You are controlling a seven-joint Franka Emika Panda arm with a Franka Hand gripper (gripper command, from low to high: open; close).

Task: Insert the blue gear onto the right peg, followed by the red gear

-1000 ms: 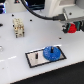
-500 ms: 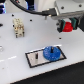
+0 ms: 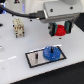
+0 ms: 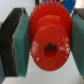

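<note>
The tool (image 3: 60, 31) is closed on the red gear (image 4: 49, 41), at about one o'clock above the blue gear (image 3: 51, 53). A tilted hub could jam on the right peg.

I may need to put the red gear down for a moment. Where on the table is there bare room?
Bare white table lies between the cream block and the plate. The plate's far end is crowded: the blue gear sits there, with the gripper holding the red gear above it.
</note>
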